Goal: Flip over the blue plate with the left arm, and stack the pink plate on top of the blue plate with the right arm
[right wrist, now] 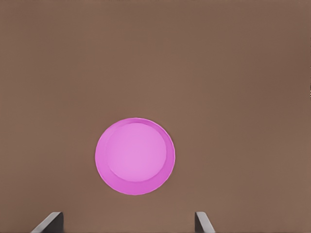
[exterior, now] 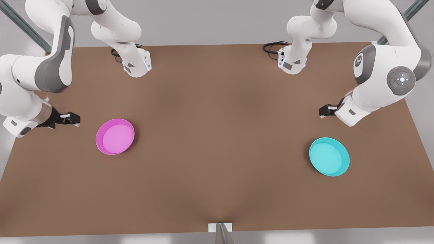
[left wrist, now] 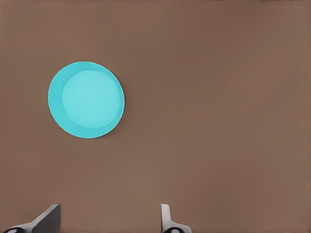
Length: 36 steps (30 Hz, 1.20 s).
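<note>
Front view: a brown counter (exterior: 217, 142) carries two plates, well apart. The pink plate (exterior: 115, 136) lies open side up near the counter's edge on the front view's left, about midway between the far and near edges. The blue plate (exterior: 329, 156) lies open side up toward the edge on the front view's right, a little nearer the near edge than the pink one. The right pincer (exterior: 69, 119) hangs above the counter just beside the pink plate, on the side of the front view's left edge, apart from the plate. The left pincer (exterior: 324, 111) hangs above the counter on the far side of the blue plate, near it but not touching. From this view I cannot tell how either pincer's fingers stand.

Left wrist view: the blue plate (left wrist: 86, 99) sits flat on bare counter (left wrist: 218, 97), rim up, its lighter base facing the camera. The left pincer (left wrist: 109, 219) has its fingers (left wrist: 166, 218) spread wide, holding nothing, clear of the plate.

Right wrist view: the pink plate (right wrist: 134, 156) sits flat on the counter (right wrist: 218, 73), rim up, with its paler inside showing. The right pincer (right wrist: 128, 222) has its fingers (right wrist: 201, 222) spread wide and empty; the plate lies near them, untouched.
</note>
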### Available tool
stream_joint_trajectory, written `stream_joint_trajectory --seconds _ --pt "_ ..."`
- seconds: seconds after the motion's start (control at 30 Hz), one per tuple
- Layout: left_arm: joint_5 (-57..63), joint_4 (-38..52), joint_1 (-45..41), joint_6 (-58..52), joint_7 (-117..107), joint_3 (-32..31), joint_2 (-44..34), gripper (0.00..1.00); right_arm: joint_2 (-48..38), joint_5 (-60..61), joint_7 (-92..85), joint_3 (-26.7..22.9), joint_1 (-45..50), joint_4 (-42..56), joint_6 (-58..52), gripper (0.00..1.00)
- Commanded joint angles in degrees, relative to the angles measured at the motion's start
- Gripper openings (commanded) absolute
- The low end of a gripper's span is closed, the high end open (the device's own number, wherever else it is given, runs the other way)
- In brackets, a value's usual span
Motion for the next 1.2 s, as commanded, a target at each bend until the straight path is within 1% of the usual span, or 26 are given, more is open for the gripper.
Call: stream_joint_trajectory --seconds 0.0,0.03,0.07,0.1,0.17,0.2,0.23,0.33,0.4,0.47,0.57,0.77,0.8,0.83,0.87,1.1,1.17 --pt "0.0 0.0 0.0 0.7 -1.5 0.1 0.1 1.0 0.5 0.5 -3.1 0.0 -0.6 0.3 6.6 1.0" --pt "0.2 0.0 0.3 1.0 -1.9 0.2 0.5 1.0 0.6 0.5 -3.1 0.0 -0.7 0.2 6.7 1.0" --pt "0.1 -0.1 0.4 1.1 -2.4 2.4 1.1 1.0 0.6 0.7 -3.1 0.0 -0.7 0.2 6.6 1.0" --pt "0.5 -0.6 1.0 1.2 -3.1 3.2 3.6 1.0 0.7 0.8 -3.1 0.0 -0.7 0.1 6.7 1.0" --pt "-2.7 -0.3 9.7 7.8 -2.9 3.1 12.3 1.0 1.2 0.8 -3.1 0.0 -0.8 0.2 6.7 1.0" --pt "-11.3 -0.3 15.9 13.8 -2.3 3.1 17.1 1.0 1.2 0.8 -3.1 0.0 -0.8 0.2 6.7 1.0" --pt "-13.8 -0.2 19.4 16.1 5.3 3.2 22.0 1.0 1.2 0.9 -3.1 0.0 -0.8 0.1 6.7 1.0" --pt "-15.0 -0.6 21.7 32.0 29.0 4.6 30.5 1.0 1.2 1.4 -3.1 0.0 -0.8 -0.1 7.0 1.0" --pt "-15.6 -0.6 23.8 34.7 34.5 4.6 32.7 1.0 1.3 1.9 -3.1 0.0 -0.8 -0.3 7.0 1.0" --pt "-15.3 -0.6 24.8 34.8 37.6 4.6 34.1 1.0 1.3 2.1 -3.1 0.0 -0.9 -0.3 7.0 1.0" --pt "-15.0 -3.2 24.8 34.4 38.2 4.6 34.9 1.0 1.7 2.4 -3.1 0.0 -0.7 -0.3 7.0 1.0" --pt "-15.6 -3.2 24.8 34.5 38.5 4.6 36.7 1.0 2.4 3.3 -3.1 0.0 -0.8 -0.3 6.8 1.0" --pt "-15.6 -3.2 24.8 34.5 38.4 4.6 36.7 0.95 2.4 3.3 -3.1 0.0 -0.8 -0.3 6.8 1.0" --pt "-15.7 -3.2 24.8 34.4 38.4 4.6 36.8 0.72 2.4 3.3 -3.1 0.0 -0.8 -0.4 6.8 1.0" --pt "-15.7 -3.2 24.8 34.3 38.4 4.6 36.9 0.64 2.5 3.3 -3.1 0.0 -0.8 -0.4 6.8 1.0" --pt "-17.2 -3.2 24.8 34.1 38.4 4.6 37.6 0.63 2.6 3.3 -3.2 0.0 -1.2 -0.4 6.9 1.0" --pt "-17.3 -3.2 24.7 34.0 37.9 4.6 37.6 0.46 2.7 3.3 -3.1 0.0 -1.2 -0.4 6.9 1.0"
